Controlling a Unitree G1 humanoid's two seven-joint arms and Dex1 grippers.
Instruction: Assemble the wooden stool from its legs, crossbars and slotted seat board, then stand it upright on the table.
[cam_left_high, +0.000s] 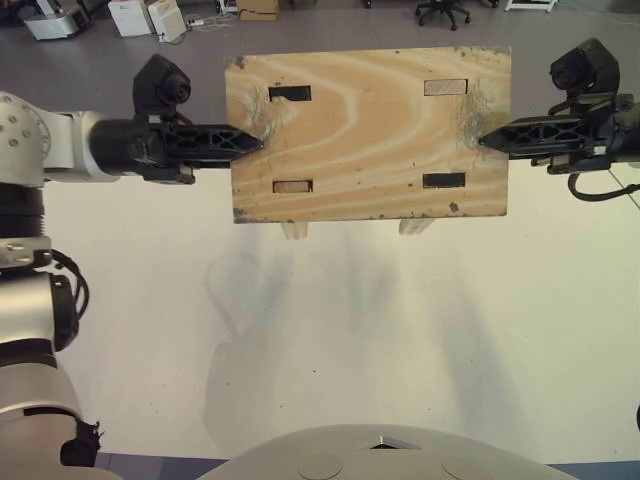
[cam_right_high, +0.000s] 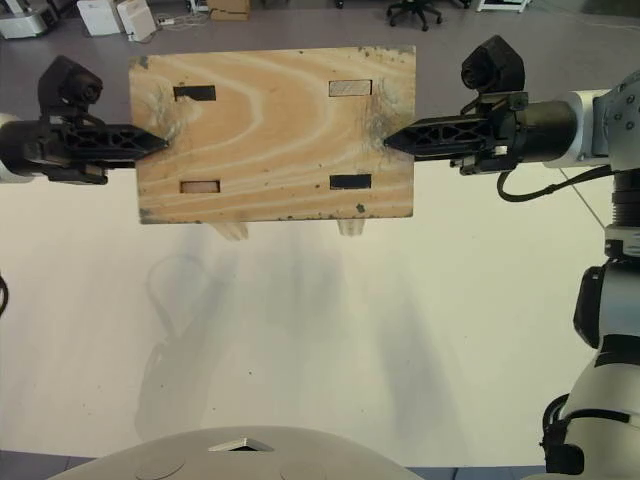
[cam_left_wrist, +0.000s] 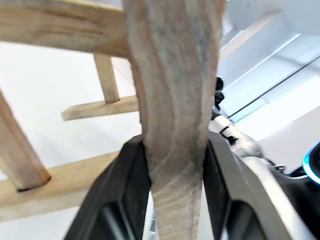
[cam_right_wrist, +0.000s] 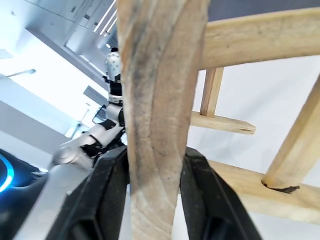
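Now the wooden stool (cam_right_high: 275, 130) is being held over the far part of the white counter (cam_left_high: 400, 340), with its slotted seat board (cam_left_high: 370, 130) facing up. The left gripper (cam_left_high: 262, 143) is holding the board's left edge, and its jaws are squeezing the wood tight. The right gripper (cam_left_high: 480, 142) is doing the same on the right edge. Legs (cam_left_high: 293, 230) and crossbars (cam_right_wrist: 295, 145) are hanging under the board. I cannot tell if the legs are touching the counter.

No text, label, number or sign is readable on anything here.
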